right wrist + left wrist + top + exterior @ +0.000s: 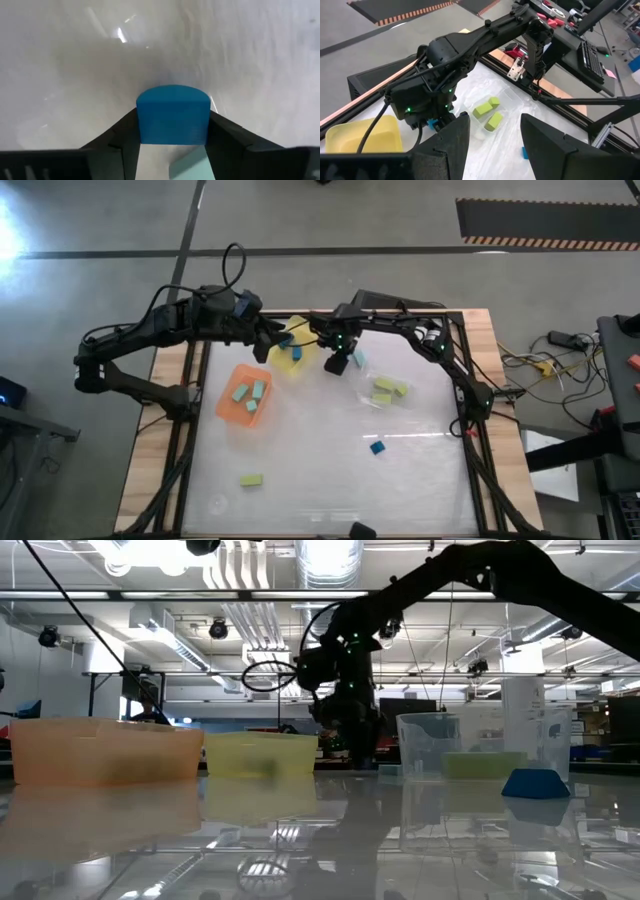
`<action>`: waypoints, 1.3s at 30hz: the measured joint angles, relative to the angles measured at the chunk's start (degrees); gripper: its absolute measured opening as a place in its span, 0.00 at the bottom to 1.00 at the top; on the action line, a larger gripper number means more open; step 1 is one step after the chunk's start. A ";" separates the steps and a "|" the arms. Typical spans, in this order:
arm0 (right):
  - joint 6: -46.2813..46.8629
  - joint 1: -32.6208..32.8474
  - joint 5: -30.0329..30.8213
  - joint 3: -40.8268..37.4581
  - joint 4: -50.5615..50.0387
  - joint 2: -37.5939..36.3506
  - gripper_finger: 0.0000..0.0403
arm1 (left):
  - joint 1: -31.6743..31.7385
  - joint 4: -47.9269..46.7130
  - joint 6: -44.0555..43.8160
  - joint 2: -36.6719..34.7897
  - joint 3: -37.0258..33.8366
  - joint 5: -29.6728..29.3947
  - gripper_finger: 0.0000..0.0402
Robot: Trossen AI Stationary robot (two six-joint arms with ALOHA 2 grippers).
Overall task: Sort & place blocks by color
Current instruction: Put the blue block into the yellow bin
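Observation:
My right gripper points down at the table's far middle, shut on a dark blue block. A light teal block lies right beside it. My left gripper hovers open and empty above the yellow bin, which holds a blue block. Teal blocks lie in the orange bin. Yellow-green blocks lie in the clear dish. One blue block and one yellow-green block lie loose on the table. My right gripper pinches the dark blue block by two opposite flat sides between its two fingers. The fingers come from above, pointing down. The block's rounded end points away from the wrist. I cannot tell whether the block is clear of the white table top.
The two bins stand side by side at the table's far left, the dish to the right of my right gripper. The table has a dark frame round its white top. The near half of the top holds only the two loose blocks.

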 joint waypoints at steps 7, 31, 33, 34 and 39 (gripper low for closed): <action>1.52 0.00 0.23 6.55 -3.09 0.00 0.44 | 0.00 -0.02 0.00 0.00 0.00 0.02 0.40; 8.82 0.07 -0.05 19.88 12.17 1.53 0.43 | 0.00 2.16 0.32 -0.53 0.02 -3.15 0.40; 8.99 0.11 -0.02 19.88 14.56 2.25 0.43 | 0.00 2.83 1.16 -0.61 0.02 -3.15 0.40; 9.05 0.11 -0.02 19.86 15.68 2.58 0.43 | 0.00 3.12 1.28 -0.63 0.02 -3.15 0.40; 9.49 0.11 0.48 19.86 18.05 4.32 0.43 | 0.01 3.07 1.36 -0.68 0.07 -3.32 0.40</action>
